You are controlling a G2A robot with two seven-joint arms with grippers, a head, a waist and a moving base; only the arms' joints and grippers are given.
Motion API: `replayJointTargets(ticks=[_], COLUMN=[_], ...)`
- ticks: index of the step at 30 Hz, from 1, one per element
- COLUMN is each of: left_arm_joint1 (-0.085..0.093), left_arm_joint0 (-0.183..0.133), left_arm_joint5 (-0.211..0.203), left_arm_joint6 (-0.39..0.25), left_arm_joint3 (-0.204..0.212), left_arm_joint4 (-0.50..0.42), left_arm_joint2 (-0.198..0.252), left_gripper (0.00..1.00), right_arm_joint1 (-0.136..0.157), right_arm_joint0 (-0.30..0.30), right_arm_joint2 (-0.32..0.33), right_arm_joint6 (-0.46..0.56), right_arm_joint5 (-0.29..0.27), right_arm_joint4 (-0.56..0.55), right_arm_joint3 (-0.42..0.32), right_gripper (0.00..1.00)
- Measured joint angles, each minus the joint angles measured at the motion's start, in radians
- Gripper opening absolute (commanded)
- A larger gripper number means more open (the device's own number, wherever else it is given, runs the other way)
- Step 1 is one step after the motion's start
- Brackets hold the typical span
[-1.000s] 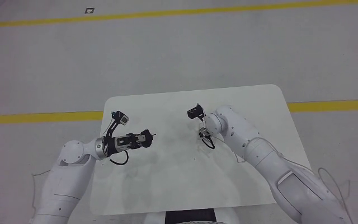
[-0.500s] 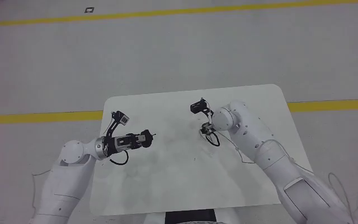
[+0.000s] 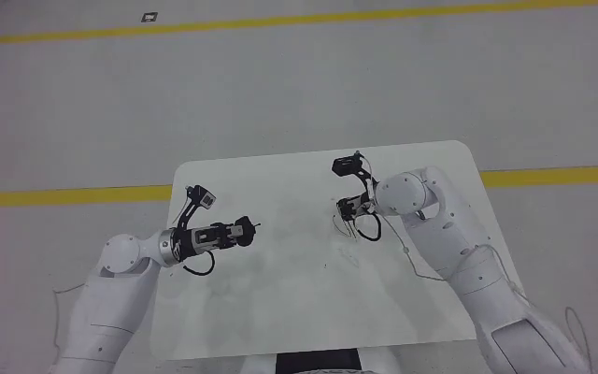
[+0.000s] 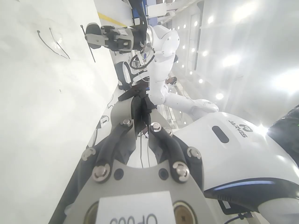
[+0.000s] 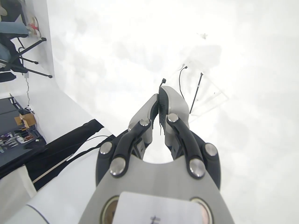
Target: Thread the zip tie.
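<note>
My right gripper (image 5: 159, 99) is shut on a thin black zip tie (image 5: 162, 82). The tie's square head sticks out past the fingertips and its tail hangs back between the fingers. In the left wrist view the same right gripper (image 4: 90, 37) holds the zip tie (image 4: 88, 44) roughly level above the white table (image 3: 280, 299). In the top view the right gripper (image 3: 348, 213) hovers right of the table's centre. My left gripper (image 3: 247, 227) is level above the table's left part, pointing at the right one. Its fingers (image 4: 135, 108) are pressed together; I cannot tell if they hold anything.
Two more black zip ties (image 5: 196, 89) lie on a clear sheet (image 5: 210, 101) on the table under the right gripper, and appear as spare ties (image 4: 50, 44) from the left wrist. The table's rounded edge (image 5: 70, 99) is close by. Chair legs (image 5: 28, 64) stand beyond it.
The right arm has lifted higher above the table, carrying its zip tie. The left arm has kept still.
</note>
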Motion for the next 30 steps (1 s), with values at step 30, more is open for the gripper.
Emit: replayJointTargets(ticks=[30], left_arm_joint1=[-0.028], left_arm_joint0=[0.004], left_arm_joint5=[0.01], left_arm_joint6=[0.159], left_arm_joint3=[0.023], left_arm_joint4=[0.024], left_arm_joint2=[0.202], left_gripper=[0.0], right_arm_joint1=[0.0], right_arm_joint0=[-0.311], right_arm_joint2=[0.133], right_arm_joint6=[-0.412], right_arm_joint5=[0.071], right_arm_joint4=[0.473], right_arm_joint3=[-0.217], right_gripper=[0.0])
